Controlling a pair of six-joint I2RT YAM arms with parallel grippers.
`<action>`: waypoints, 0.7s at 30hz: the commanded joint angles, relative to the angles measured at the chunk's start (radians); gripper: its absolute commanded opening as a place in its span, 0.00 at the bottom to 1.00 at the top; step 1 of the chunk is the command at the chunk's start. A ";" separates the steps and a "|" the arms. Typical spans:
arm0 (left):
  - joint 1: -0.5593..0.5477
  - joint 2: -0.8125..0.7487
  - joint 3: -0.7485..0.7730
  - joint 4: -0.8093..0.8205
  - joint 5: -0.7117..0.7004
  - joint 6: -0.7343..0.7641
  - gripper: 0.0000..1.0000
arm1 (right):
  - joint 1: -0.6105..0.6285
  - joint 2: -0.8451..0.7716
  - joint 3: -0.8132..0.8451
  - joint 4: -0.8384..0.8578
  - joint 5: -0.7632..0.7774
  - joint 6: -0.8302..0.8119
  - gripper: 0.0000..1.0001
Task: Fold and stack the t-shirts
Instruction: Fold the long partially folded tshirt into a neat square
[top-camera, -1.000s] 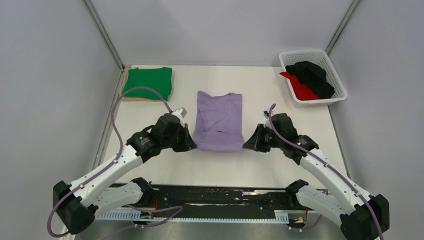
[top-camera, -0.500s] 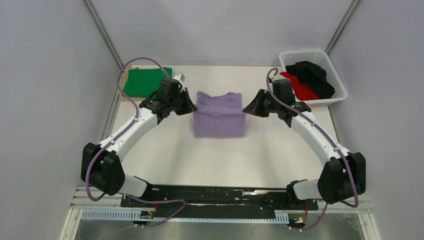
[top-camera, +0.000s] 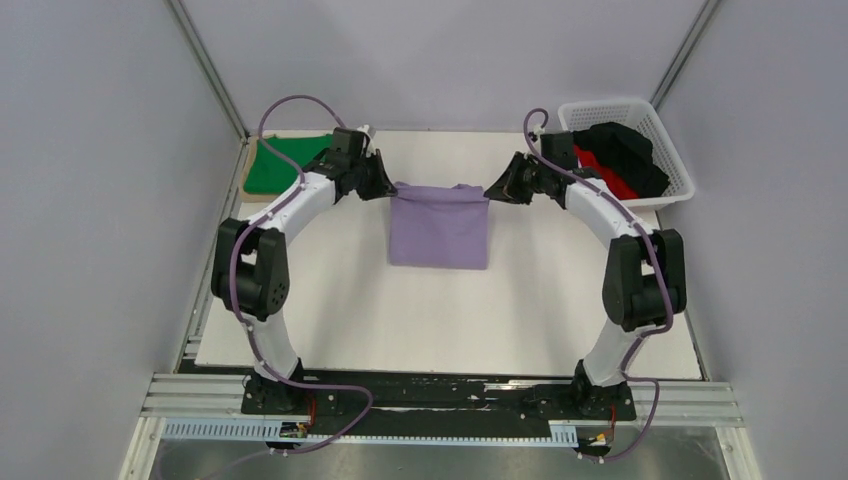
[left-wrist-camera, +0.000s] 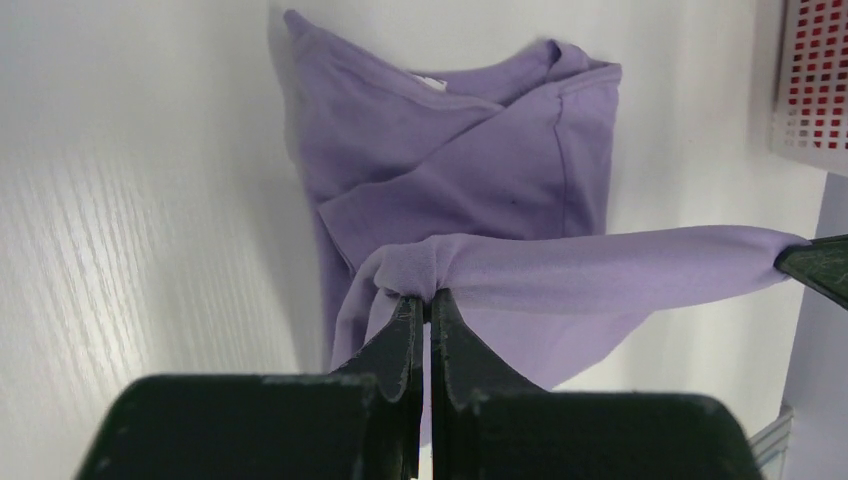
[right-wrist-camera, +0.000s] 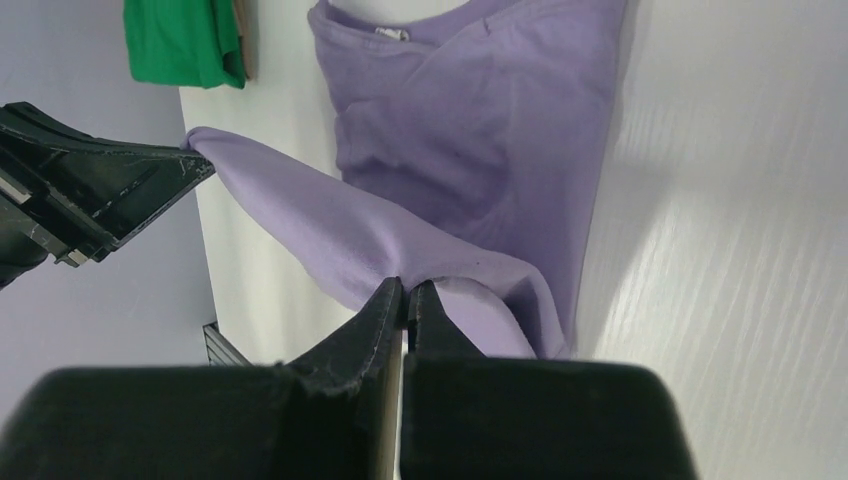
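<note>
Lilac t-shirt (top-camera: 438, 232): half-folded on the bench (top-camera: 560, 300). One edge is lifted, a corner pinched in the left fingers (left-wrist-camera: 402, 338) and the other in the right fingers (right-wrist-camera: 378, 312). All are clenched, stretching it taut between them, likely for a square fold. Green t-shirt (top-camera: 268, 170): folded, beyond the left fingers.

A: Nearest the lens?
B: Black left gripper (left-wrist-camera: 422, 305), clamped tight on a bunched edge of lilac t-shirt (left-wrist-camera: 470, 170), pulled taut toward right gripper (left-wrist-camera: 816, 264) at far right.
A: Underneath?
B: Rest of shirt folded on white table (left-wrist-camera: 120, 200). White lattice basket (left-wrist-camera: 812, 80) top right, red inside.
</note>
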 joint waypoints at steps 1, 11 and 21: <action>0.046 0.113 0.095 0.023 -0.034 0.031 0.00 | -0.031 0.118 0.109 0.058 0.009 -0.040 0.00; 0.071 0.327 0.277 -0.003 -0.030 0.029 0.95 | -0.048 0.399 0.355 0.055 0.103 -0.035 0.84; 0.064 0.167 0.065 0.080 0.059 0.050 1.00 | -0.044 0.124 0.037 0.085 0.158 -0.020 1.00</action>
